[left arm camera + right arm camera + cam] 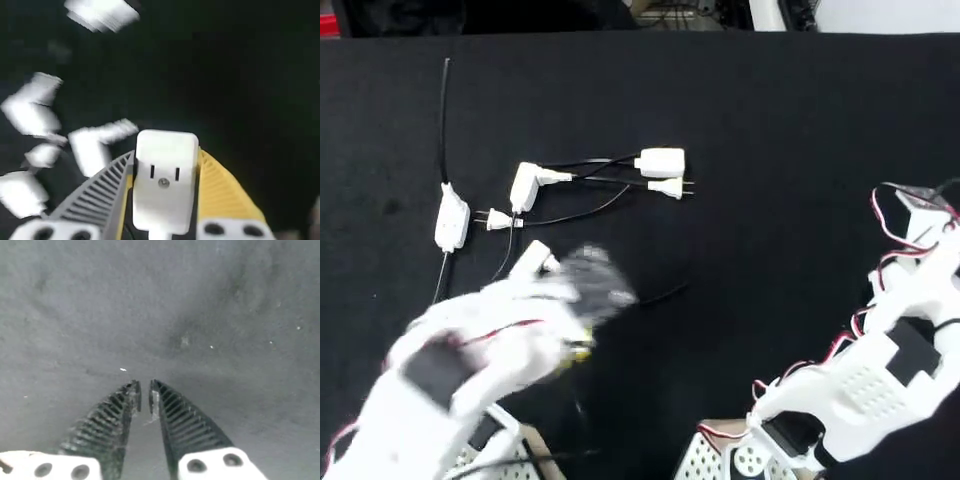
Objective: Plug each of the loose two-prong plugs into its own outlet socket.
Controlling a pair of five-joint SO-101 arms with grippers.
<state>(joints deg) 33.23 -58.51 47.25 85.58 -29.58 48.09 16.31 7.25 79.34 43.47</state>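
Nearest us, the left gripper point(166, 152) is clamped on a white outlet socket point(165, 200), its slots facing outward. The right gripper point(144, 392) hangs low over the table, jaws together on nothing. We judge the task partly done, though 2 plugs lie loose. The near plug point(496, 218) points its prongs at the long socket point(451, 218) just beside it, and the far plug point(665, 187) lies just beside the far socket point(660, 160). Whether a 3rd pair is joined we cannot tell. The black table point(800, 150) is matte; beyond its far edge are dim clutter and a pale wall.
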